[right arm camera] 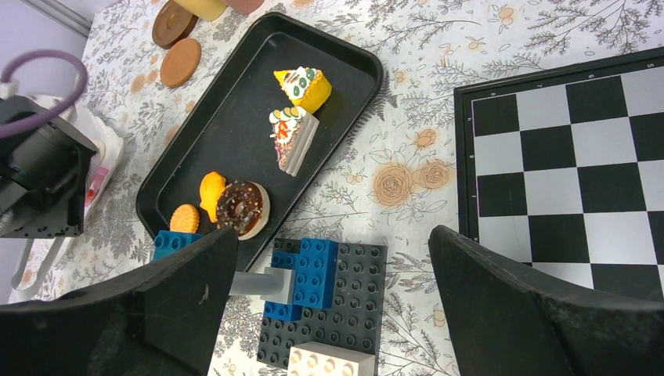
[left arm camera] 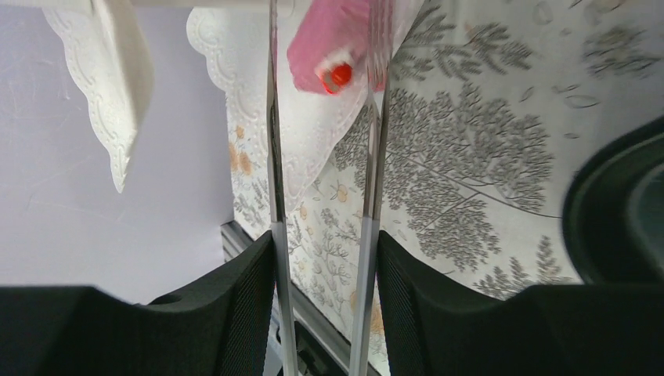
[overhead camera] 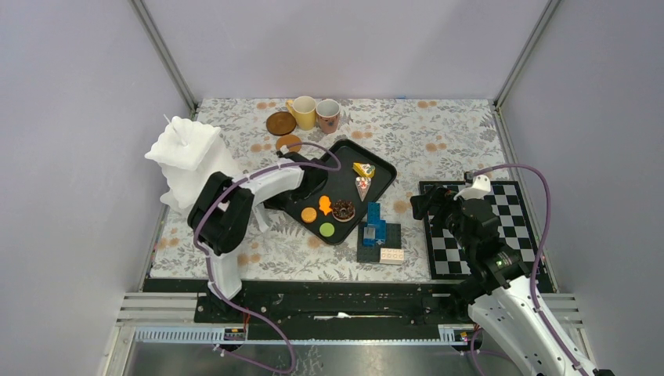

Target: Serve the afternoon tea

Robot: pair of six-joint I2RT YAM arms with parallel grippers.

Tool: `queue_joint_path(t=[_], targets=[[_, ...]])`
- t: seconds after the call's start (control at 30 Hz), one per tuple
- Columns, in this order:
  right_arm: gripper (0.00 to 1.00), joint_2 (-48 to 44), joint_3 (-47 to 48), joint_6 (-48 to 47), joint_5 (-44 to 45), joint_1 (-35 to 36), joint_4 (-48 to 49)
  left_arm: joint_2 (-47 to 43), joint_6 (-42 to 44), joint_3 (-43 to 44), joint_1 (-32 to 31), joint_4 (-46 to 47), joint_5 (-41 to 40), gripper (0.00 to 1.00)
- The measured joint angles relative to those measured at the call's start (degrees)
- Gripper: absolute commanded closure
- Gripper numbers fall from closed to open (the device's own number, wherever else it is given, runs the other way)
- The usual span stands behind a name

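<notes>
Fingers of the left gripper (left arm camera: 325, 266) clamp the metal tongs (left arm camera: 275, 157), half closed. A pink cake (left arm camera: 333, 43) sits between the tong tips on the white lace stand (left arm camera: 309, 133). The right gripper (right arm camera: 333, 239) gapes empty over the chessboard's left edge.

- yellow mug (overhead camera: 304, 112) and pinkish patterned mug (overhead camera: 327, 115): upright, side by side at the worktop's far edge
- two brown coasters (overhead camera: 280, 123): flat, just left of the mugs
- black tray (overhead camera: 337, 166): yellow cake wedge (overhead camera: 363, 169) and white cake slice (overhead camera: 362, 187) by its right edge; donut (overhead camera: 343, 210), orange cookies (overhead camera: 309, 214) and green cookie (overhead camera: 326, 229) at its near end
- pink cake (left arm camera: 313, 39), red-dotted: between the metal tongs (left arm camera: 274, 157), against a white lacy edge
</notes>
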Motion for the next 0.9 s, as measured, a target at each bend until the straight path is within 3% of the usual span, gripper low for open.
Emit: queue_joint_path(t=[0.47,0.63,0.9], targets=[[0.02,0.20,0.00,0.39,-0.33,0.00,0.00,-4.92,3.34,4.68,-1.33,0.74,5.22,0.51],[0.02,0.24,0.00,0.44,-0.35,0.00,0.00,-11.89,6.84,7.45,-1.36,4.72,16.98,0.51],[0.02,0.37,0.00,0.61,-0.35,0.00,0.00,-23.82,10.58,10.88,-1.33,14.12,43.52,0.50]])
